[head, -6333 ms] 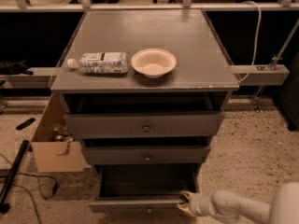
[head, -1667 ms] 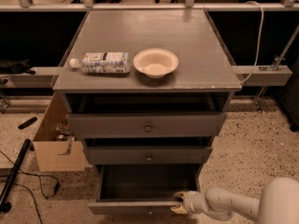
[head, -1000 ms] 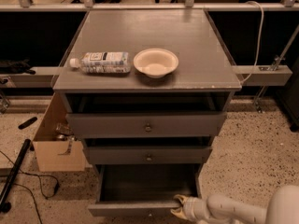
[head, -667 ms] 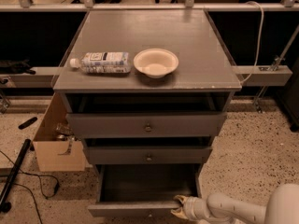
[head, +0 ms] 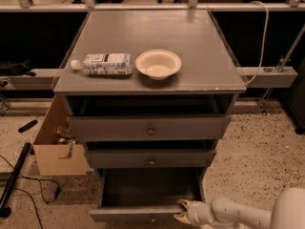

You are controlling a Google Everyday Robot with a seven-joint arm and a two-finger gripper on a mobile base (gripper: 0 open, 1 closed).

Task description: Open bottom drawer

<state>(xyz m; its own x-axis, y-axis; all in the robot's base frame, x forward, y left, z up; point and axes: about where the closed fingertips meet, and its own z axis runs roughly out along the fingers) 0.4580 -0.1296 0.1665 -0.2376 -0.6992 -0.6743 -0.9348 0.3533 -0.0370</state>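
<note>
The bottom drawer (head: 138,214) of the grey cabinet is pulled far out, and its dark inside (head: 150,187) shows. Its front panel runs along the bottom edge of the view; its knob just shows, small and dim. My gripper (head: 182,212) is at the right end of that front panel, at the drawer's front right corner, touching the panel's top edge. The white arm (head: 248,215) reaches in from the lower right. The middle drawer (head: 150,159) and the top drawer (head: 148,127) stand slightly out above it, each with a small round knob.
On the cabinet top (head: 200,37) lie a plastic water bottle (head: 102,64) and a white bowl (head: 158,64). An open cardboard box (head: 57,149) stands on the floor left of the cabinet, with a black pole (head: 13,178) and cables. A white rail (head: 269,76) sits at the right.
The gripper has moved slightly down and left along the drawer front, and the bottom drawer has come out a little further since the earliest frame. Nothing on top has moved.
</note>
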